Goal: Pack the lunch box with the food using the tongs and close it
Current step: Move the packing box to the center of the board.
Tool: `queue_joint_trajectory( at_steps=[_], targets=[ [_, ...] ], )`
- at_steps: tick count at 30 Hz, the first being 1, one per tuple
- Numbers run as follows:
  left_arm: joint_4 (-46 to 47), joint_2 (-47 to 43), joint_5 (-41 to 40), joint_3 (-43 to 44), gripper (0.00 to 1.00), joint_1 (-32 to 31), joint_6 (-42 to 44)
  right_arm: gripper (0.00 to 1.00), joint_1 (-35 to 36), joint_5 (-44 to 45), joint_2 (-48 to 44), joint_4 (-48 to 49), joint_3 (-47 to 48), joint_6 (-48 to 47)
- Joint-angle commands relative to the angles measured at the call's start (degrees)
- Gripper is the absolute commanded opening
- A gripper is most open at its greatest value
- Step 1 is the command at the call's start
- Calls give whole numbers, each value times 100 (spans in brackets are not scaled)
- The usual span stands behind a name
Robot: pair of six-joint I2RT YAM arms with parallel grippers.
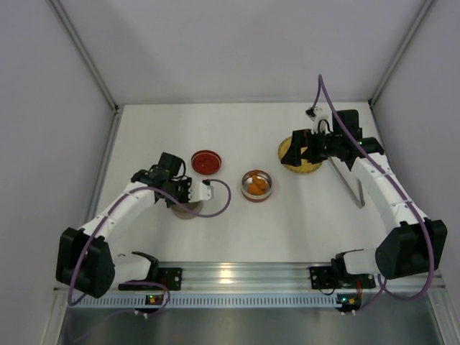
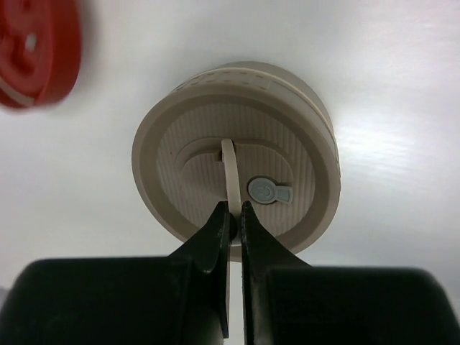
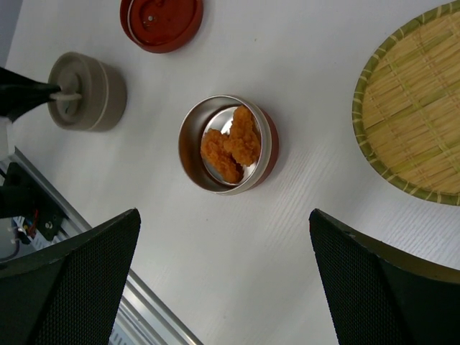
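Seen from above, the beige tin [image 1: 185, 211] is mostly hidden under the left arm [image 1: 129, 201] and the tongs [image 1: 353, 185] partly behind the right arm [image 1: 381, 180], while wrist views show the red tin [image 2: 32, 50] blurred and cropped, the woven plate [image 3: 413, 108] cut off

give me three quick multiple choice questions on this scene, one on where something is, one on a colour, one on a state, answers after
1. The orange chunks lie: A in a blue bowl; B in the steel tin; C in a paper bag.
2. The round piece beside the beige container is: A blue; B green; C red.
3. The left jaws are: A shut on the thin handle of the beige lid; B wide open over a cup; C shut on a spoon.

Answers: 1 B, the right wrist view shows them inside the tin's rim. 2 C, it shows red in every view. 3 A, the left wrist view shows both tips pinching the handle.
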Motion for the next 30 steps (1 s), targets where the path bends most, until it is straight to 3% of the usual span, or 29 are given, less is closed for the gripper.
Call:
queue_joint_trajectory(
  at_steps=[1,8,26,30],
  targets=[
    [-1284,-244,532,-655,0,-801,-166,99,-104,-36,-161,-63,190,-122],
    [-1459,-377,761,-629,2,-1786,-581,99,-112,-1,-187,-81,190,-131],
    [-1978,-781,849,-927,6,-2507,-625,99,-104,-45,-117,-54,172,-122],
    [-1969,-764,867,-945,15,-2508,-721,99,-112,-80,-99,-45,155,-122]
  ],
)
